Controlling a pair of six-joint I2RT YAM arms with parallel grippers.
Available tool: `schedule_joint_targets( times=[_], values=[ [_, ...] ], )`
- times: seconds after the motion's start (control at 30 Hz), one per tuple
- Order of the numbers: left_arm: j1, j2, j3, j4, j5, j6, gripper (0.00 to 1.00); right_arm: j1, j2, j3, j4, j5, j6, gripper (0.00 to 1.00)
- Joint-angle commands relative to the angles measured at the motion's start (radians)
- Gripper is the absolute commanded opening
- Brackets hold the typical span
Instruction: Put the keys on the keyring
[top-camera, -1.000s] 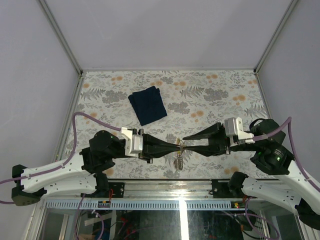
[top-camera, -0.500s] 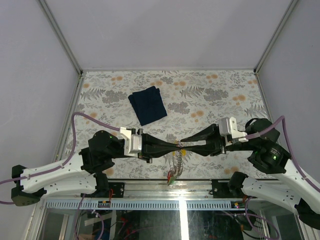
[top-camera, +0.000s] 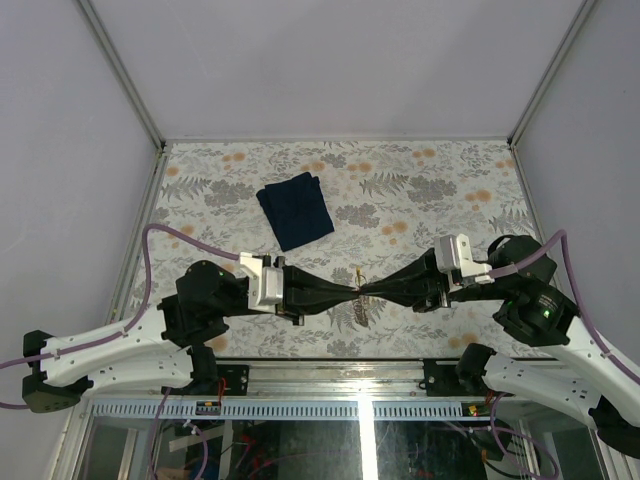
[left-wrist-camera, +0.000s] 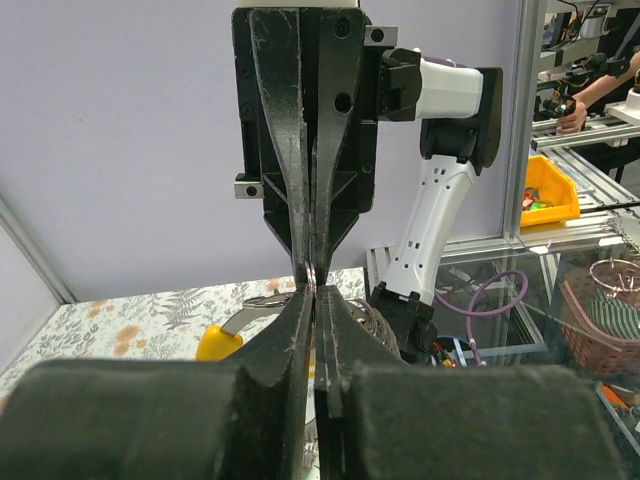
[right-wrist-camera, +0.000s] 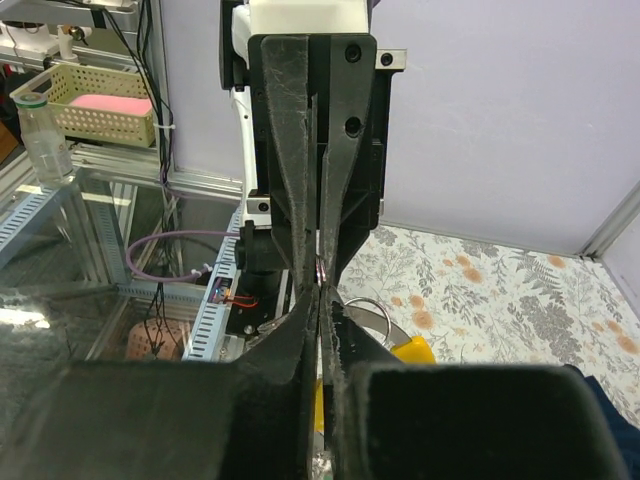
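Where the two claws meet tip to tip above the near edge of the table (top-camera: 450, 180), a short arc of the keyring (left-wrist-camera: 312, 276) shows pinched in the seam. Left gripper (top-camera: 352, 291): jaws fully closed on that wire. Right gripper (top-camera: 367, 291): jaws likewise closed on it from the opposite side. The keys (top-camera: 360, 310) hang in a small cluster directly beneath the meeting point. The yellow tag (right-wrist-camera: 413, 350) sits low, just beside the right claw's fingers. The navy cloth (top-camera: 296, 210) lies well apart, farther back on the table.
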Motion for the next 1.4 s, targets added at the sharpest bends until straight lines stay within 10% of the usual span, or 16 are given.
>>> schedule_joint_targets(
  times=[0.0, 0.53, 1.37],
  values=[
    [0.004, -0.015, 0.038, 0.11, -0.024, -0.007, 0.0, 0.002, 0.018, 0.011, 0.005, -0.021, 0.006, 0.0],
    [0.005, -0.002, 0.096, -0.082, -0.111, 0.044, 0.13, 0.003, 0.077, 0.237, -0.37, 0.1, -0.165, 0.0],
    [0.005, 0.079, 0.211, -0.34, -0.082, 0.063, 0.27, 0.003, 0.106, 0.306, -0.462, 0.142, -0.195, 0.0]
  ],
)
